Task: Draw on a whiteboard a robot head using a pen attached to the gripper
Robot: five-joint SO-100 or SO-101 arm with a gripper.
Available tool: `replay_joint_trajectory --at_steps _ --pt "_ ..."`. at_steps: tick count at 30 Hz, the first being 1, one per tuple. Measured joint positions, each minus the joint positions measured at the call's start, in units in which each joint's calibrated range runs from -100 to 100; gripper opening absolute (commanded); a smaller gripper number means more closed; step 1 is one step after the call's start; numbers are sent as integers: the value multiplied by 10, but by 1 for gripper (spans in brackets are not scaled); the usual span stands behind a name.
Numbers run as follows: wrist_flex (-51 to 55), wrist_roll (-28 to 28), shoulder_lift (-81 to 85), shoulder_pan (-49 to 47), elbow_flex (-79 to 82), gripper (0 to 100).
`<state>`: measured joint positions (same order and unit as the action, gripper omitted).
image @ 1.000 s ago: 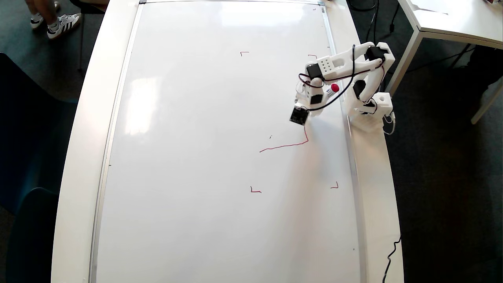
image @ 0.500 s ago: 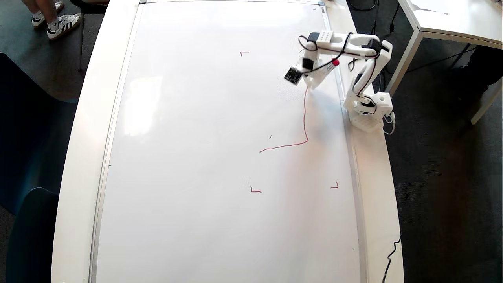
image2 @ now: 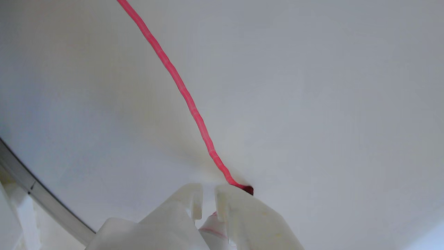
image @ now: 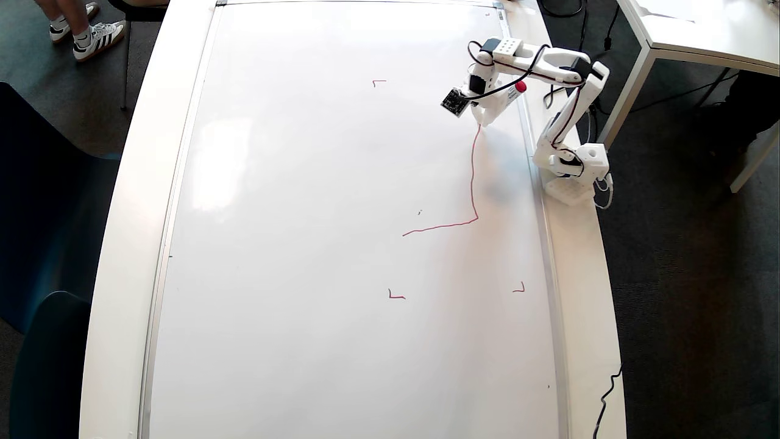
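while end effector [image2: 208, 194] grips pen [image: 510, 92], tip touches whiteboard [image: 304, 244] at red line [image: 472, 177]; no legible txt.

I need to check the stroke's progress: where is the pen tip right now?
In the overhead view the pen sits upper right on the whiteboard, tip at the red line's top end, near the right frame.

Overhead looks down; wrist hugs whiteboard [image2: 312, 86] (close).
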<state>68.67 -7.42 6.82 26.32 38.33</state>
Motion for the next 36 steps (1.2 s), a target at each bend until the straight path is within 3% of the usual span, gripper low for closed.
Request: replay_joint_trajectory --at_steps 16,36 --pt "-87 0 -14 -66 -12 1" --pt "-94 -21 -245 -129 -340 1"
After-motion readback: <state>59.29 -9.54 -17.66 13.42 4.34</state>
